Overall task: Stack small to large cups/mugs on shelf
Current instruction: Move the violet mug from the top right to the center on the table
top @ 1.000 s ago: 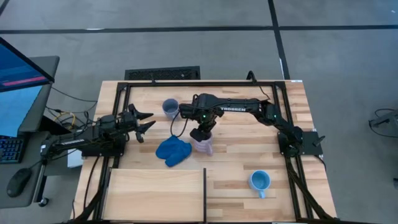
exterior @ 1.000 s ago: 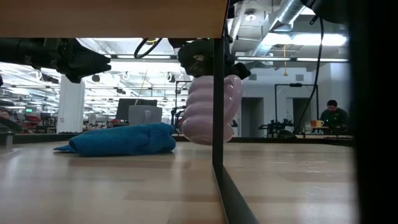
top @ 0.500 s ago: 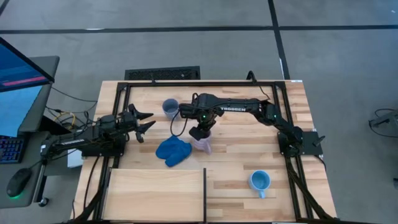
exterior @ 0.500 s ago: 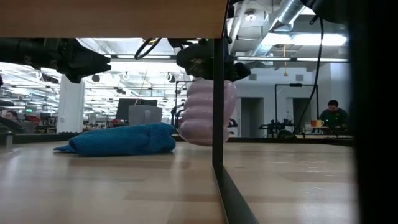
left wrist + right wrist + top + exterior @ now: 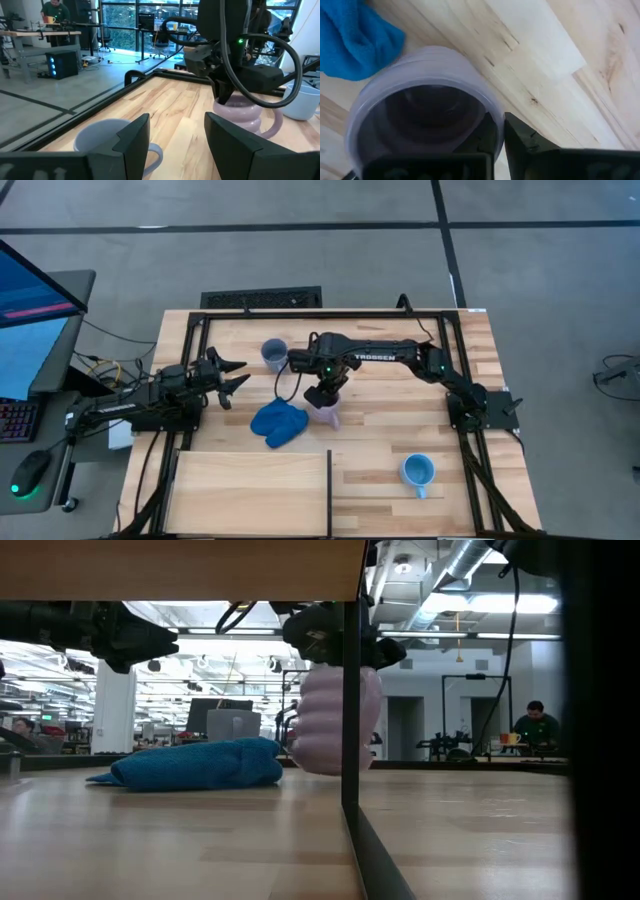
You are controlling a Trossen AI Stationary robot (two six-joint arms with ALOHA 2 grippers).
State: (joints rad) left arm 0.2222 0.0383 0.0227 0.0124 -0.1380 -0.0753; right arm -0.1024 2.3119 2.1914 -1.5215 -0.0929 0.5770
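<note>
A pale lilac mug [image 5: 328, 415] stands upright near the table's middle, beside a royal-blue cloth lump [image 5: 277, 423]. My right gripper [image 5: 325, 393] comes down on it from above, shut on its rim. Whether its base touches the tabletop or hangs just above it, I cannot tell in the low view [image 5: 333, 720]. A grey-blue mug [image 5: 273, 353] stands toward the far edge, and a light blue mug [image 5: 417, 471] stands near the front right. The pale shelf panel [image 5: 250, 480] lies at the front left. My left gripper [image 5: 238, 377] waits open and level at the left, touching nothing. My right gripper holds the lilac mug by its rim wall [image 5: 489, 111], one finger inside the hollow [image 5: 481, 137] and one outside [image 5: 525, 142]. The fingers point straight down from above. The mug sits upright below them, its handle [image 5: 275, 127] sticking out sideways.
A dark upright divider [image 5: 350, 740] at the shelf's right end stands in front of the mug in the low view. A black frame [image 5: 320, 315] borders the table. Bare planks lie between the lilac mug and the light blue mug.
The lilac mug hung tilted in my right gripper a second ago; it now stands upright, still at the same spot beside the blue cloth. My left arm has kept still.
</note>
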